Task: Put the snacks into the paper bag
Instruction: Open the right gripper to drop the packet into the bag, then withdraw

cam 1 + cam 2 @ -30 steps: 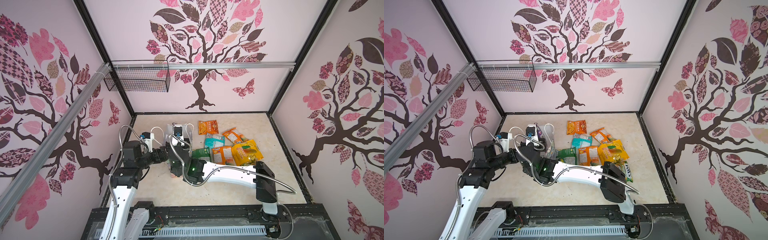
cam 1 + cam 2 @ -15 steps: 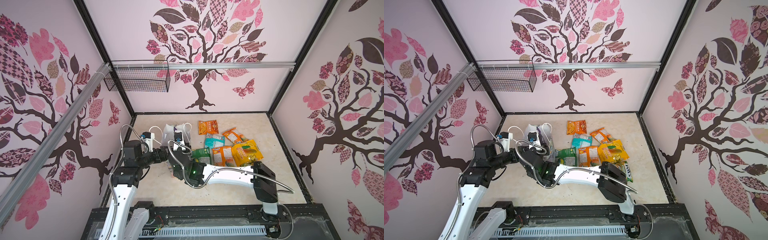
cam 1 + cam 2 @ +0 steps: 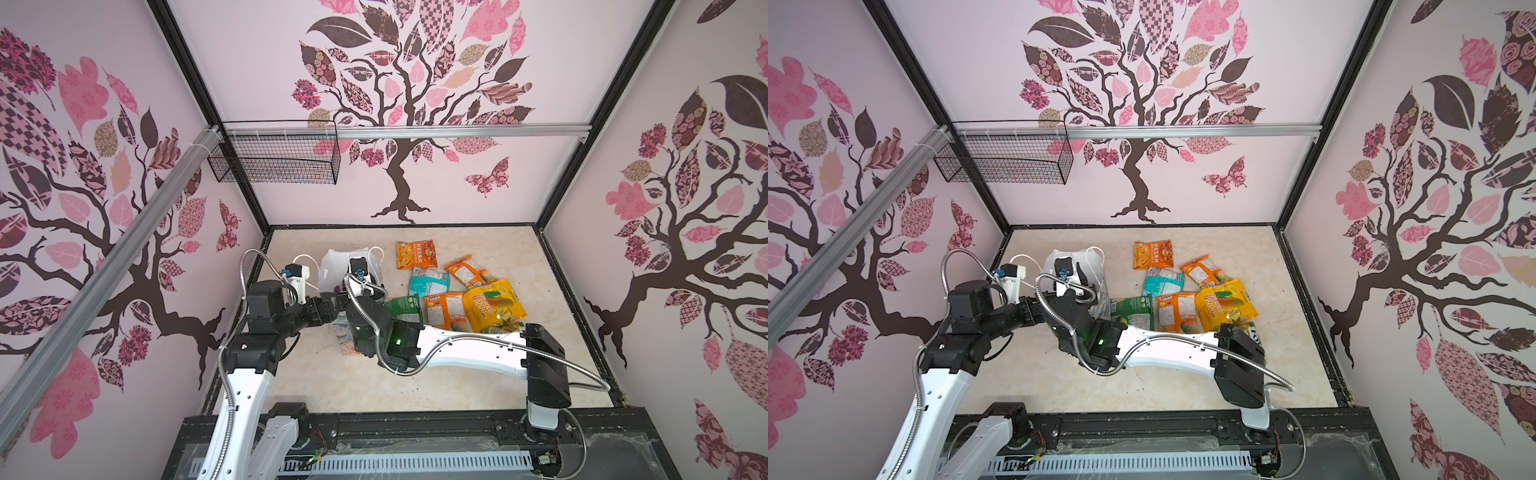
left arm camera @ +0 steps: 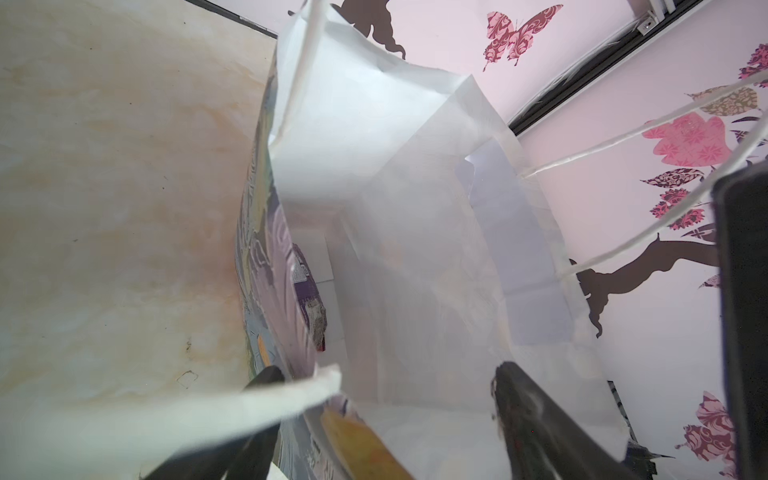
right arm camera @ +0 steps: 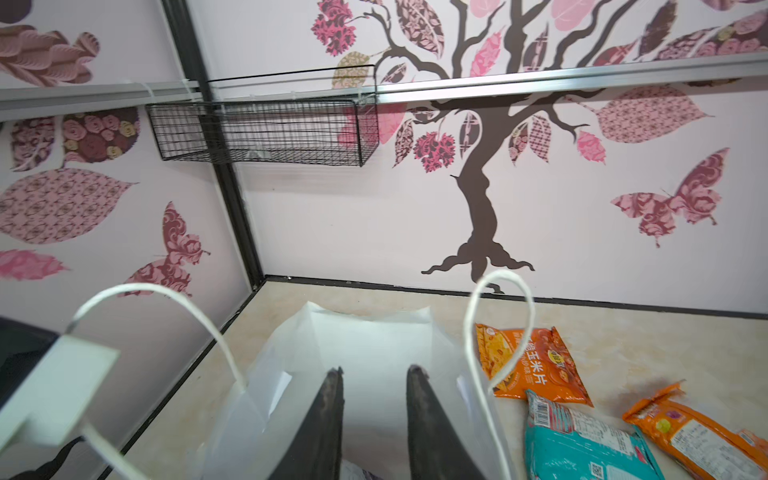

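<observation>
Hovering over the mouth of the paper bag (image 3: 332,270), the right gripper (image 5: 376,374) is slightly parted and empty; the left gripper (image 4: 386,370), spread wide, straddles its wall. Most snacks (image 3: 446,309) lie just beside the bag. Lifting out could snag a cord handle (image 5: 501,273) and tip it.

Your arms hid the tall printed paper bag's (image 3: 332,266) six-o'clock side; its purple glossy packet (image 4: 307,286) barely showed.

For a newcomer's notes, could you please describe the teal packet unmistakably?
On the beige floor, right of the paper bag, lies a cluster of packets. The teal packet sits in front of the rearmost orange packet, the only teal one among orange, yellow and green.
</observation>
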Tool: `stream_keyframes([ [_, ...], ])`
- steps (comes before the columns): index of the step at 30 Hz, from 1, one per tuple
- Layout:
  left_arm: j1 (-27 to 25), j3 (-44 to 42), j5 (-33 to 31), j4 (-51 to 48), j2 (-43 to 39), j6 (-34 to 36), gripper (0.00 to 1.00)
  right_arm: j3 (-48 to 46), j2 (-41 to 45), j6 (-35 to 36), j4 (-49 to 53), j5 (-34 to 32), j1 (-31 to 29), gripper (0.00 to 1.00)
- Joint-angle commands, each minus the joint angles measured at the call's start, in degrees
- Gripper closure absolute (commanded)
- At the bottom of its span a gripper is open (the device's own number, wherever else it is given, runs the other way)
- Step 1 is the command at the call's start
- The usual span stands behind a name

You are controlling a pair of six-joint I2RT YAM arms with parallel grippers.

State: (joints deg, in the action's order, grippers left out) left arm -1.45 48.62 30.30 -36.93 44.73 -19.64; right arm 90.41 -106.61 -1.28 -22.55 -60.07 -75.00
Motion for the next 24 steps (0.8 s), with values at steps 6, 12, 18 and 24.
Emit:
stream_keyframes([
  [6,-0.24,-0.72,-3.8,-1.42,-2.86,0.83,0.21,2.49,12.43,-7.42,17.02,13.02,-2.2,0.7],
  [12,-0.23,-0.73,-8.14,-2.06,-6.32,0.64,0.22,-1.17,23.23,-13.8,33.65,19.78,-2.32,0.69],
  [18,-0.22,-0.68,-10.68,-2.69,-9.06,0.72,0.22,-12.99,37.31,-22.52,45.81,21.75,-2.32,0.67],
  [24,-0.29,-0.9,-12.55,-2.8,-10.05,0.64,0.22,-24.22,46.84,-34.87,58.08,19.84,-1.85,0.65],
])
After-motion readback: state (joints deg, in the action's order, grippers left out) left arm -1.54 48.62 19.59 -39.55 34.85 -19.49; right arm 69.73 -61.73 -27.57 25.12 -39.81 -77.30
